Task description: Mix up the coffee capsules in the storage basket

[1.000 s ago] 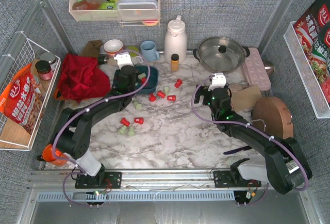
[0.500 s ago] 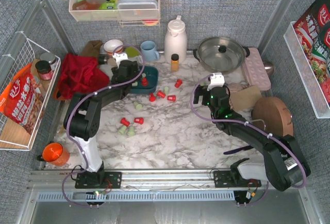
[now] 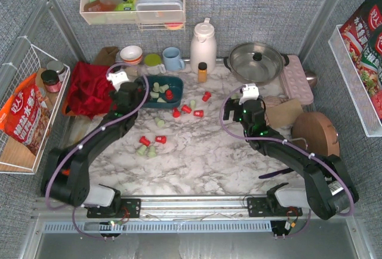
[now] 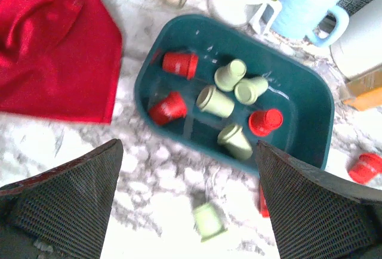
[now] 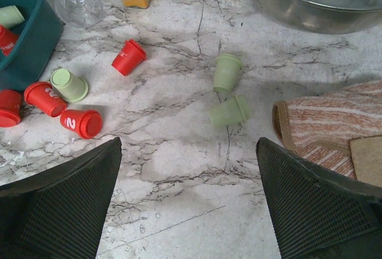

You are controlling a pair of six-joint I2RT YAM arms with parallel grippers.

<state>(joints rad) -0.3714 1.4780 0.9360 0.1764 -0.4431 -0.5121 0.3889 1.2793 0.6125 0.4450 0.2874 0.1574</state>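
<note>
The teal storage basket (image 3: 173,86) (image 4: 298,92) sits at the back left of centre and holds several red and mint coffee capsules (image 4: 215,101). More capsules lie on the marble: a red and green group (image 3: 187,108) right of the basket and another (image 3: 151,145) nearer the front. My left gripper (image 3: 132,92) (image 4: 188,151) hangs open just left of the basket with nothing between its fingers; one green capsule (image 4: 208,220) lies on the table below it. My right gripper (image 3: 234,108) (image 5: 188,145) is open above bare marble, with two green capsules (image 5: 228,92) ahead of it and red ones (image 5: 80,122) to its left.
A red cloth (image 3: 92,89) lies left of the basket. Mugs (image 3: 173,58), a white thermos (image 3: 203,44), a small orange bottle (image 3: 202,71) and a steel pot (image 3: 256,61) line the back. A striped towel (image 5: 334,122) and a round wooden piece (image 3: 315,133) are on the right.
My left gripper has opened and pulled back to the left from over the basket, which now shows more clearly. The right arm has hardly moved.
</note>
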